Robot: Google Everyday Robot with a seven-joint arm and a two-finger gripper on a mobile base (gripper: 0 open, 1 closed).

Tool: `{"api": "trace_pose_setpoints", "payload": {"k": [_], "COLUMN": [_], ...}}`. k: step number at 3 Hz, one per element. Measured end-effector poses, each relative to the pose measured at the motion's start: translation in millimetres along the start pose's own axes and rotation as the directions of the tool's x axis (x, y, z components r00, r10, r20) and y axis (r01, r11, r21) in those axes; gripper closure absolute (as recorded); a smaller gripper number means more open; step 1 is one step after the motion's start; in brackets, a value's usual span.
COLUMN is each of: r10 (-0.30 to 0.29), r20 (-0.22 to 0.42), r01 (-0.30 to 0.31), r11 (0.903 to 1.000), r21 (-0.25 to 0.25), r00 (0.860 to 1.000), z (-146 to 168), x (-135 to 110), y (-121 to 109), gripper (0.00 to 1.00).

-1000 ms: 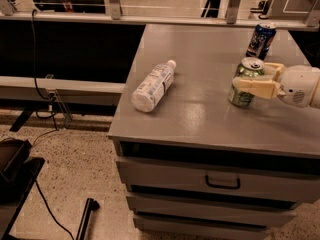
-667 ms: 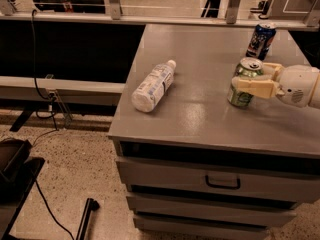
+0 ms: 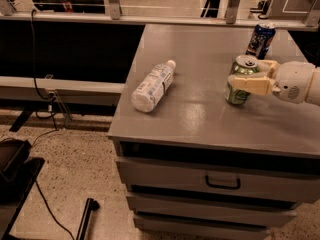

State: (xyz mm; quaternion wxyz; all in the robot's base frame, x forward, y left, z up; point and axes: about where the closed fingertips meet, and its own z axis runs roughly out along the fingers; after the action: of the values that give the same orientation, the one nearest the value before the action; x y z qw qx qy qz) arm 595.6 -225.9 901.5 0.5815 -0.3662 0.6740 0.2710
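Note:
A green soda can stands upright on the grey cabinet top, right of centre. My gripper reaches in from the right edge, its cream fingers closed around the can's middle. The white arm runs off the right side. Just behind the green can stands a blue can, upright and apart from the gripper. A clear plastic bottle with a white cap lies on its side at the left part of the top.
The cabinet has drawers with a dark handle below the top. A railing runs along the back. On the speckled floor at left lie cables, a dark object and a black bar.

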Motion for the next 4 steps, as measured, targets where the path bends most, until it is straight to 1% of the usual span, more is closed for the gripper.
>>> {"api": "trace_pose_setpoints", "payload": {"k": [1, 2, 3, 4], "r10": [-0.036, -0.099, -0.224, -0.403], "r20": [-0.047, -0.130, -0.268, -0.400], "r01": [0.035, 0.090, 0.173, 0.262], "r11": [0.9992, 0.9930, 0.9643, 0.8944], "r21": [-0.020, -0.077, -0.200, -0.363], "r00": [0.998, 0.987, 0.937, 0.823], "z": [11, 28, 50, 67], "x": [-9, -16, -15, -6], "y": [-1, 2, 17, 41], "gripper": [1.00, 1.00, 1.00, 0.97]}}
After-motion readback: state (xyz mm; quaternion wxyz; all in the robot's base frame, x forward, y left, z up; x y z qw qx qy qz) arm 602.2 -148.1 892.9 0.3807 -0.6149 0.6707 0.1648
